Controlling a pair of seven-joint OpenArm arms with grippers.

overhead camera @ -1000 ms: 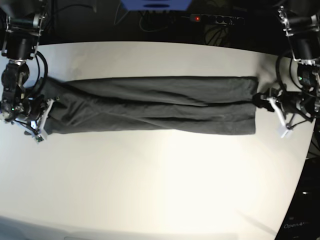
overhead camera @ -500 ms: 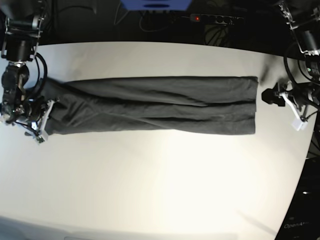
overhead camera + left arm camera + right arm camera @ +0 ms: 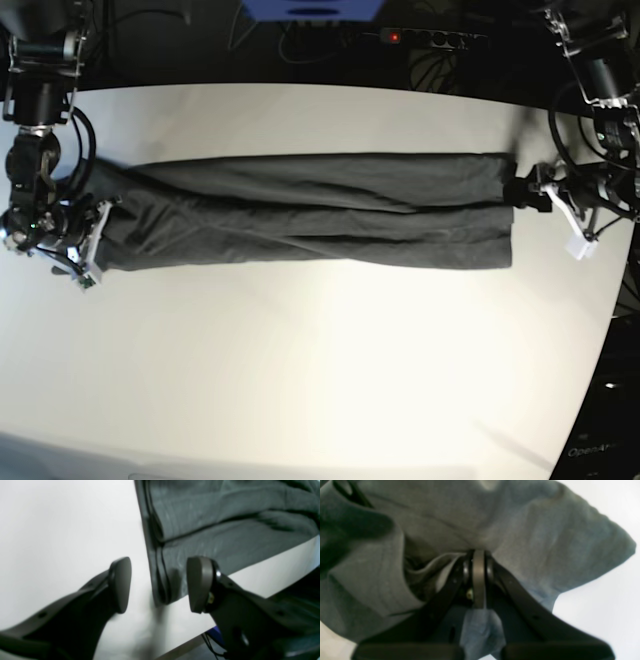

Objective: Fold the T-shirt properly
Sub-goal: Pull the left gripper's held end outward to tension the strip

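Left arm: mine stands at the base view's right, reaching inward and low.
Left gripper [image 3: 160, 585]: jaws spread wide, nothing between my pads [image 3: 197, 583].
Right arm: mine stands at the base view's left, wrist bent down.
Right gripper [image 3: 479, 578]: jaws pressed together, pinching cloth of the T-shirt [image 3: 532, 535].

We count: one T-shirt [image 3: 300, 212], folded into long band across table [image 3: 320, 380]; one table; two grippers, left gripper [image 3: 522, 192] at scene right, right gripper [image 3: 92, 235] at scene left.
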